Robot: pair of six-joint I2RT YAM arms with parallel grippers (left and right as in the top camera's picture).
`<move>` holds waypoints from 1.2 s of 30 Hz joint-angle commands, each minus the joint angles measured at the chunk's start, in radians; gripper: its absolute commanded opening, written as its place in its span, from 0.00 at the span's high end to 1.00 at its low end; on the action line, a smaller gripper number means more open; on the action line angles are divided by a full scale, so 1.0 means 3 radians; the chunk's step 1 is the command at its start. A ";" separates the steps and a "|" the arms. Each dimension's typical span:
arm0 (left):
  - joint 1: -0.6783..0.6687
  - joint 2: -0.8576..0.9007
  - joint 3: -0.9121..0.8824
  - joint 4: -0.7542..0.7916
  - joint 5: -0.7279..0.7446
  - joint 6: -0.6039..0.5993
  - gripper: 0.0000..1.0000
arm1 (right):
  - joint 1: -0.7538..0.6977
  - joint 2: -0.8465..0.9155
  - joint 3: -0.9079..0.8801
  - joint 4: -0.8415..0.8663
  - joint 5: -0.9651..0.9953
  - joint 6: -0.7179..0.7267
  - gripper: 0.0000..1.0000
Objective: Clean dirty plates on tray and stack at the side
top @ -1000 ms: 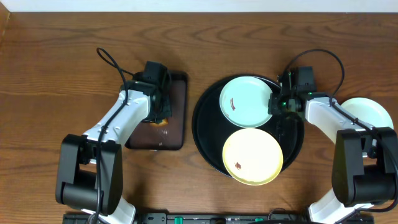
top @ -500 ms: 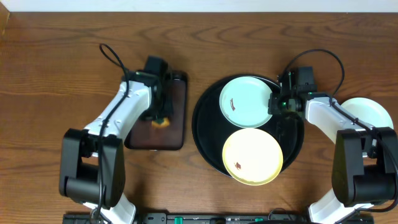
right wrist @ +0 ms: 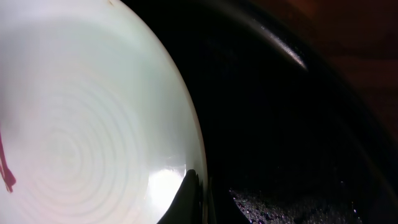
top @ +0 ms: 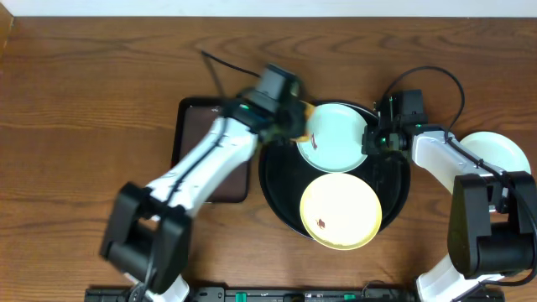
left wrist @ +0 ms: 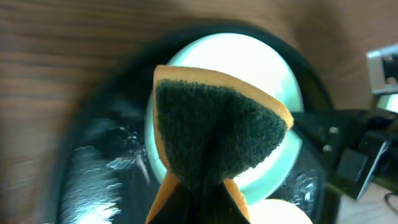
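The black round tray holds a mint plate at the back and a pale yellow plate at the front, both with small dark smudges. A third pale plate lies on the wood at the far right. My left gripper is shut on an orange sponge with a dark green pad, held just over the mint plate's left rim. My right gripper is shut on the mint plate's right rim, one finger above and one below.
A rectangular dark brown tray lies left of the black tray. The right arm's cable loops behind the tray.
My left arm has swung right from the brown tray, carrying the sponge to the mint plate's left edge. The right arm has not moved.
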 commanded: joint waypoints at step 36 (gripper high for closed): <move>-0.0464 0.1130 0.0479 0.0534 -0.1001 -0.0074 0.93 | 0.0089 0.0107 -0.0066 -0.0107 0.0074 -0.0029 0.99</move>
